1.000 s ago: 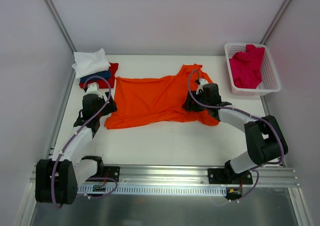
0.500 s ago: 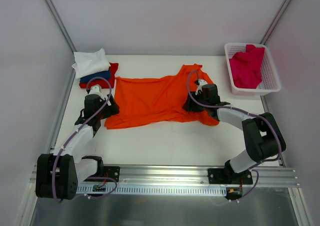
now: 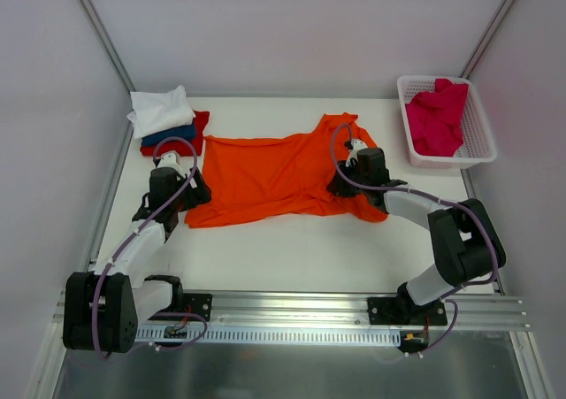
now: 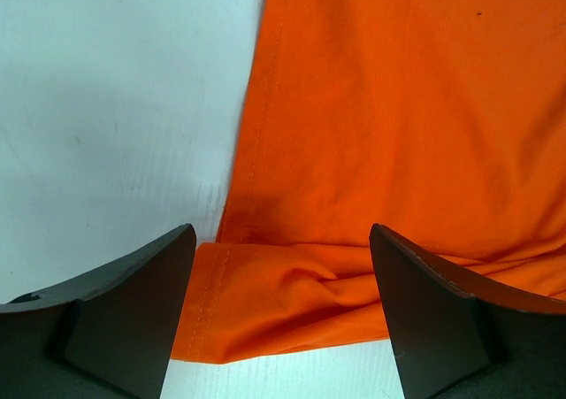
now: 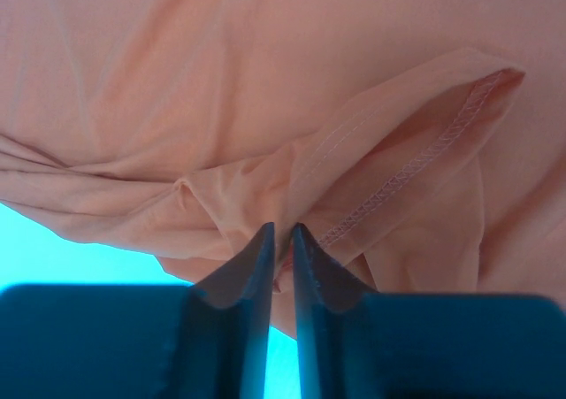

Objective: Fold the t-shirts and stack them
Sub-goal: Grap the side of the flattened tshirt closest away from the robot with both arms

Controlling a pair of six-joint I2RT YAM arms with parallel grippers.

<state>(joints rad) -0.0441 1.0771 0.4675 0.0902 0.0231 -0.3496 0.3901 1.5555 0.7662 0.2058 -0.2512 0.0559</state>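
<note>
Orange t-shirt: spread out flat across the middle of the table, long side running left to right, with wrinkles and a bunched part at its right end.
Near left corner of it: the hem is doubled over on itself here, a small flap lying on the white surface (the stitching shows plainly in the left wrist view).
Right gripper: low on the bunched right end of the orange t-shirt; its fingers are drawn almost together with a ridge of orange cloth pinched between the tips, a stitched hem edge just beside them.
Left gripper: over the near left corner of the orange t-shirt; its fingers are spread wide, one on either side of the doubled hem, with no cloth held.
Stack: in the far left corner, a white t-shirt on top, a dark blue t-shirt under it, a red t-shirt at the bottom, its edge just beside the orange one.
Crimson-pink t-shirt: crumpled inside the basket.
Basket: white lattice, at the far right, apart from the orange t-shirt.
Table: white, with both arm bases on the rail at its near edge.
</note>
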